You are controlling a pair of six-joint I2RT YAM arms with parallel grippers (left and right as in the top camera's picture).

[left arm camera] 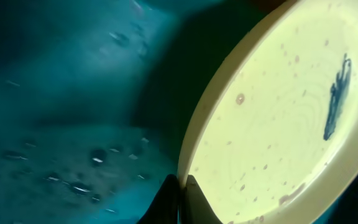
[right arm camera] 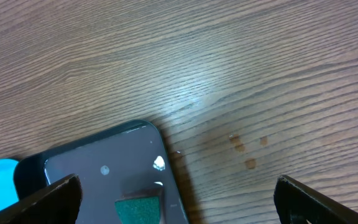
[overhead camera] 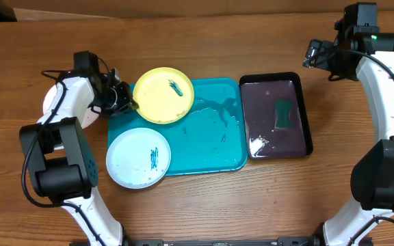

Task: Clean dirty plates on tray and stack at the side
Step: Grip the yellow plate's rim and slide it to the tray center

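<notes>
A yellow-green plate (overhead camera: 163, 95) with a teal scribble smear lies over the far left corner of the turquoise tray (overhead camera: 214, 147). My left gripper (overhead camera: 131, 102) is shut on its left rim. In the left wrist view both black fingers pinch the yellow-green plate's (left arm camera: 278, 118) edge at the left gripper (left arm camera: 183, 198), and a dark shadow falls on the wet tray (left arm camera: 55, 93) beneath. A pale plate (overhead camera: 138, 158) with a teal smear overhangs the tray's near left corner. My right gripper (overhead camera: 317, 53) hangs open over bare wood, with nothing between its fingers (right arm camera: 48, 199).
A black tray (overhead camera: 276, 140) holding a green sponge (overhead camera: 283, 113) stands right of the turquoise tray; the right wrist view shows the black tray's corner (right arm camera: 104, 168) and the sponge (right arm camera: 138, 210). A white round rim (overhead camera: 48, 102) shows under my left arm. Small stains (right arm camera: 247, 152) mark the wood.
</notes>
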